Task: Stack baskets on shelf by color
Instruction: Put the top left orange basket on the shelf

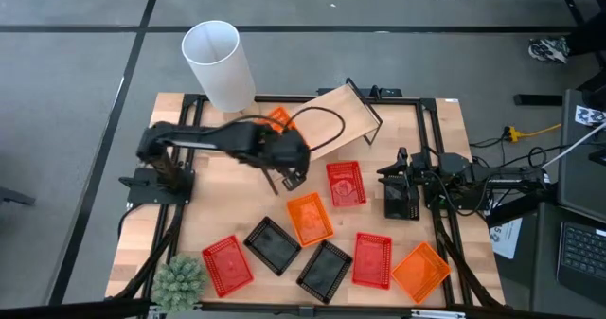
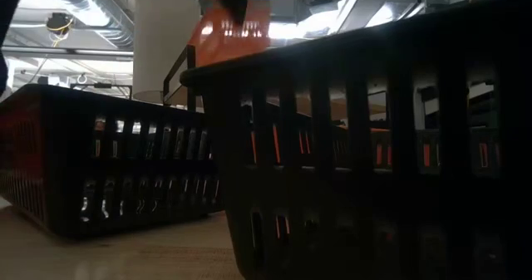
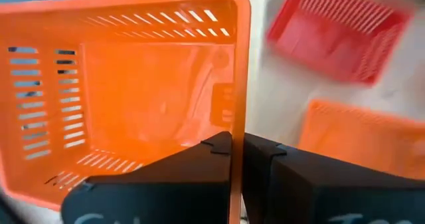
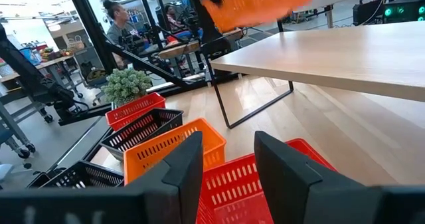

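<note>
While my right pincer (image 1: 401, 198) waits released by the table edge, my left pincer (image 3: 238, 159) grasps an orange basket (image 3: 133, 84) by its rim, raised beside the shelf (image 1: 341, 120).

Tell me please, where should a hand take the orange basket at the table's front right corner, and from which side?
Probably by a rim wall, from above. The orange basket lies open side up and apart from the red basket beside it, so one finger can go inside a wall and one outside. The left hand holds its own orange basket this way.
</note>
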